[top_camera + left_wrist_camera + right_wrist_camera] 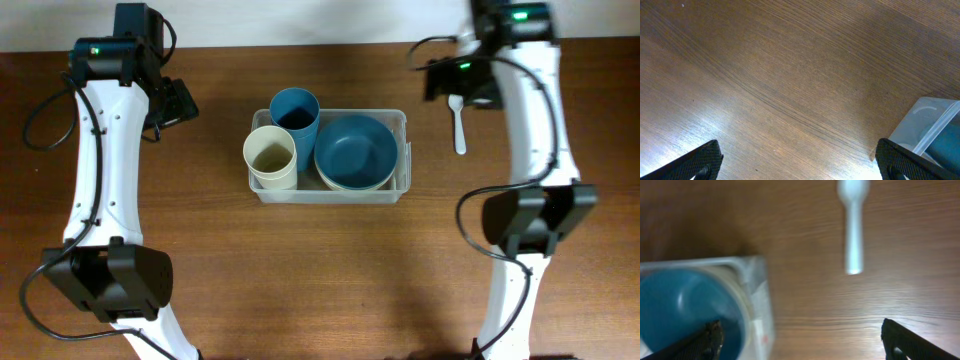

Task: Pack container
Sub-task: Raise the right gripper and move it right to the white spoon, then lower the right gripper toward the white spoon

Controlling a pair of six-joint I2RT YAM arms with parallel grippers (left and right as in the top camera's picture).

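The clear container (330,196) sits mid-tabletop (330,280), already loaded: a blue cup (295,112) in its 11 o'clock corner, a cream cup (270,156) at 9 o'clock, and a blue bowl (355,150) filling the 3 o'clock half. A white spoon (459,125) lies flat on the wood at about 2 o'clock from the container, apart from its wall, and appears to be the one item left to pack.

To lift the spoon cleanly, the right gripper (801,329) would likely do best centred over the narrow handle, with its fingers straddling the handle crosswise and lowered to the wood before closing.

In its wrist view the right gripper's fingers stand wide apart, holding and touching nothing, with the spoon at 12 o'clock. The left gripper (797,145), at 10 o'clock from the container, is likewise spread wide over bare wood and empty.
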